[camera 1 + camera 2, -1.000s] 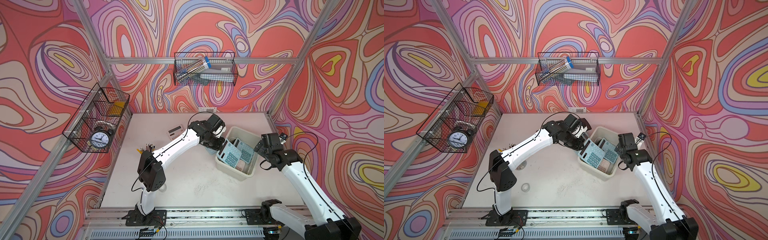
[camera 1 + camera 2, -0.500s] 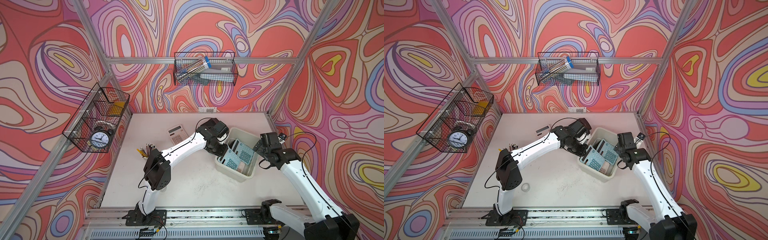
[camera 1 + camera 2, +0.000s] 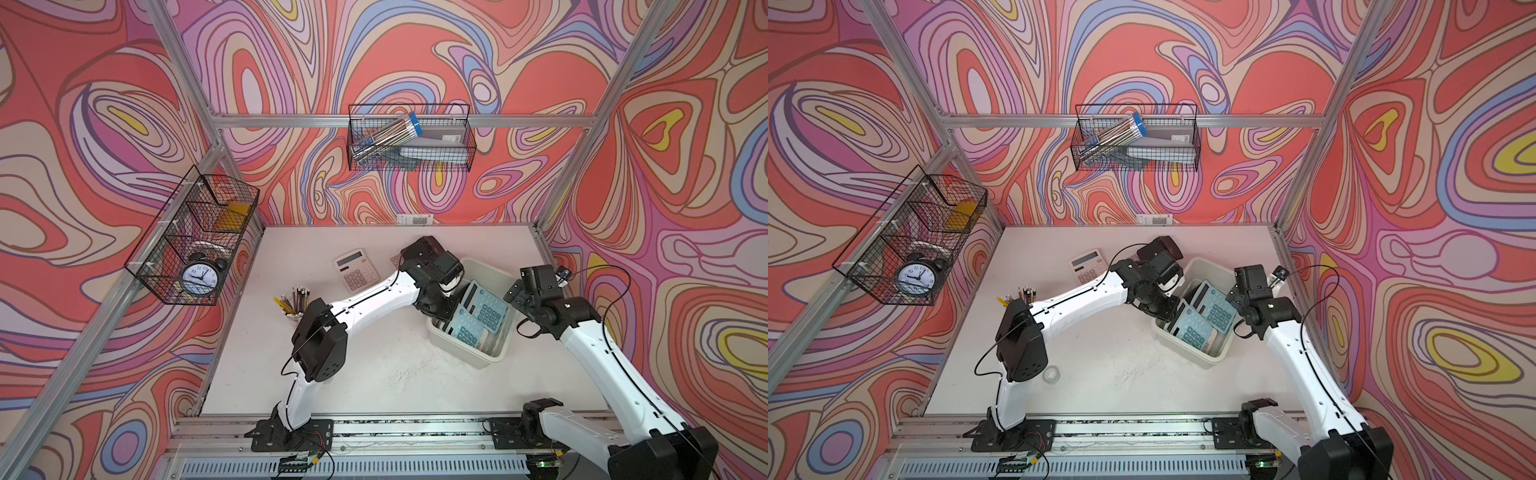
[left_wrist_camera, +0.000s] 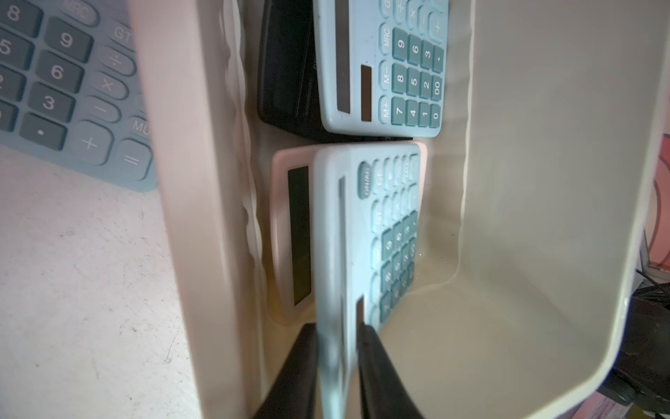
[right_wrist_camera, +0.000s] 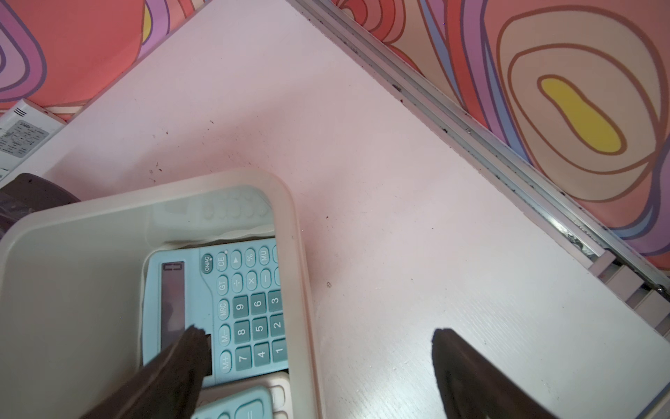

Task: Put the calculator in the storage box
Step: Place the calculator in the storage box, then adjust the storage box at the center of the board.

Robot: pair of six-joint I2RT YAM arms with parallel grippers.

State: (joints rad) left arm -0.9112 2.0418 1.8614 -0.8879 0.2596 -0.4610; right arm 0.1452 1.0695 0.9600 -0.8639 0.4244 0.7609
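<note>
The left gripper [image 4: 340,337], its jaws narrowly parted round the rim of the blue calculator [image 4: 362,235] standing on edge inside the storage box [image 4: 544,181], may or may not be pinching it, so lifting away too early could drag it back out.

Box [image 3: 461,353] stands on the tabletop [image 3: 374,374], right side, holding several calculators [image 3: 484,309]. Left of it lies a calculator [image 3: 355,270], behind the pencil cup [image 3: 293,307]. Tape [image 3: 1051,374] lies nearer the front.

opaque glossy plastic storage box [image 4: 544,181], smooth plastic calculator [image 4: 391,225], scuffed matt table [image 5: 398,217]
</note>
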